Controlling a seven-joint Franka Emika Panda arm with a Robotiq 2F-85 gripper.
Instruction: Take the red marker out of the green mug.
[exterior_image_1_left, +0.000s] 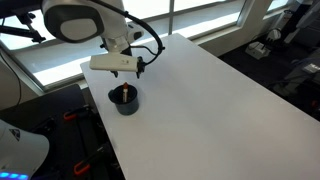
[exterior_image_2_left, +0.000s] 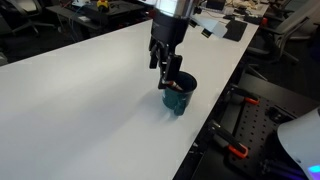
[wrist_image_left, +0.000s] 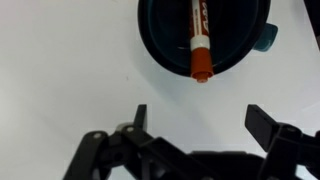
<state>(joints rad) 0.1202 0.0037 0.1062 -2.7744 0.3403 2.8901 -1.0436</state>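
Black angular fingers (wrist_image_left: 140, 118) of the gripper (wrist_image_left: 197, 115) fill the bottom of my wrist view, spread wide, nothing in them. Just ahead on the smooth white table (wrist_image_left: 60, 60) is the green mug (wrist_image_left: 160, 50): squat, round, nearly black. Inside it the red marker (wrist_image_left: 198, 40) leans with its orange cap poking past the rim. Looks like the approach step to me. Next up: centre on that skinny cap, then pinch.

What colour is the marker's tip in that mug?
Red-orange, the marker tip; clearest in wrist view.
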